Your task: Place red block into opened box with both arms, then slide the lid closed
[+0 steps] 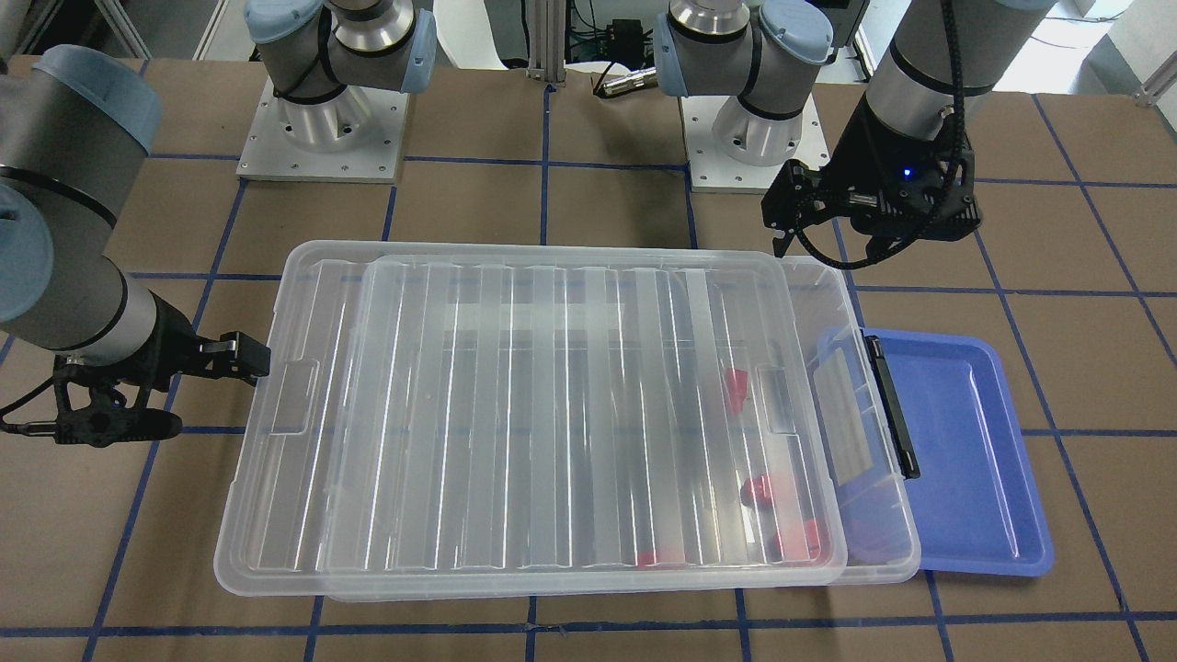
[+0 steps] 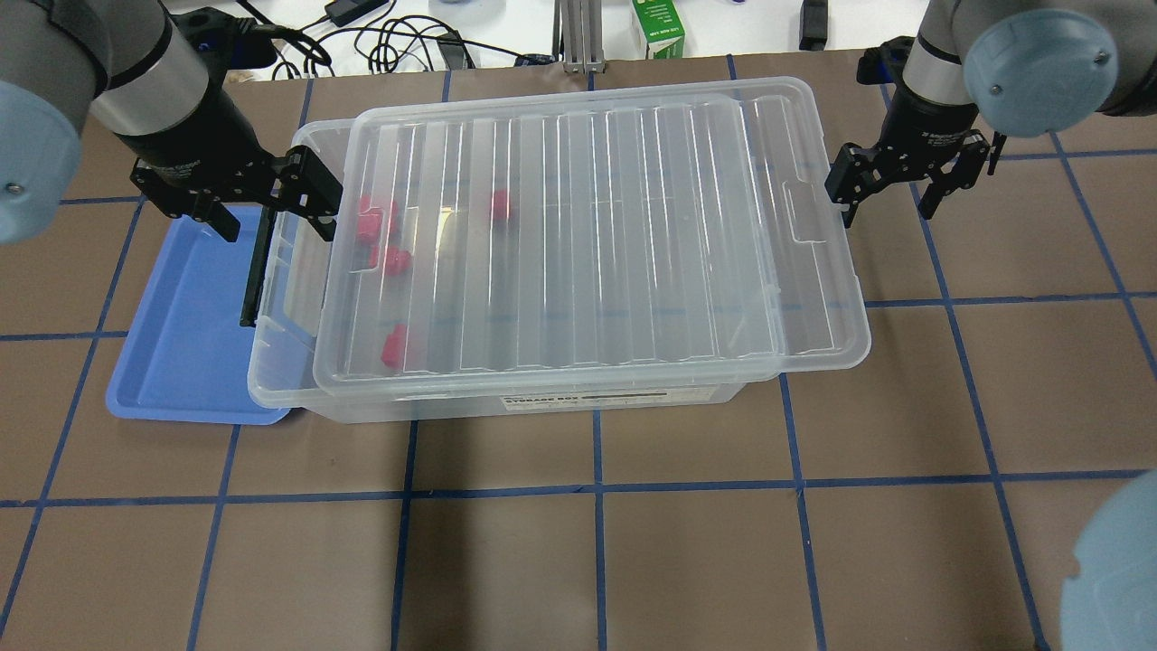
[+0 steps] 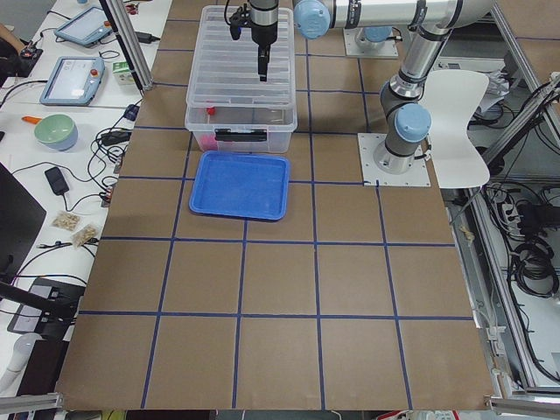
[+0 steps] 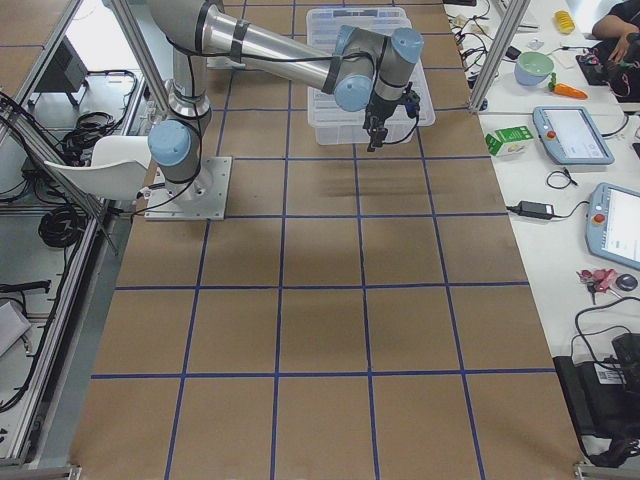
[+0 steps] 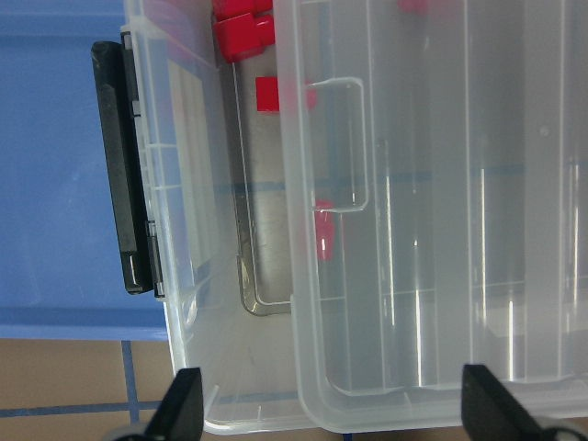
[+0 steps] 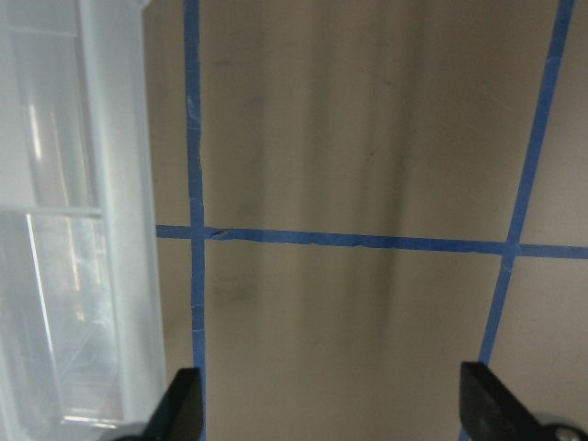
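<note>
The box is being left uncovered at its left end by the lid, so closing is remaining. Left gripper and right gripper jaws are being held wide, empty. The red block is seemingly lying inside.

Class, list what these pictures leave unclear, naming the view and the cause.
Red blocks: number uncertain; the ribbed lid blurs them, overhead and front views.
Box label: print too small, overhead view.
Right hand: fingertips cut by the right wrist view's bottom edge.
</note>
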Robot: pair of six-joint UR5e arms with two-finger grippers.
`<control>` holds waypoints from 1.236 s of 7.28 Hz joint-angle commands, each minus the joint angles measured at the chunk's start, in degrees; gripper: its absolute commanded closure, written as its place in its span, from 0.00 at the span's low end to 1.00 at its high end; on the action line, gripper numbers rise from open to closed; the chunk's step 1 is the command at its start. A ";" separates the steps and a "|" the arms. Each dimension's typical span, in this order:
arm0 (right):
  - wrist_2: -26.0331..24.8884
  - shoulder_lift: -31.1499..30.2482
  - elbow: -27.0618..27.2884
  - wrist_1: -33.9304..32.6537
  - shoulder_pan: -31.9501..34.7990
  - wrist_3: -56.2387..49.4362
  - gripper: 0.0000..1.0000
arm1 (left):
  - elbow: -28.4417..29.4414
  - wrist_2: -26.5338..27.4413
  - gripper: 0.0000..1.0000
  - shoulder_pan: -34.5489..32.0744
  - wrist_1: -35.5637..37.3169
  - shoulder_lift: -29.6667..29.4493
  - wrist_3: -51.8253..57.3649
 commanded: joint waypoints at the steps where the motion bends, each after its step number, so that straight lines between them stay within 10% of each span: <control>1: 0.09 0.09 0.00 -0.04 1.73 1.31 0.00 | 0.00 0.08 0.00 0.00 0.00 0.01 -0.08; 9: 0.09 0.27 -0.09 -0.04 3.93 1.31 0.00 | 2.89 1.83 0.00 -2.28 -0.44 -0.43 -0.17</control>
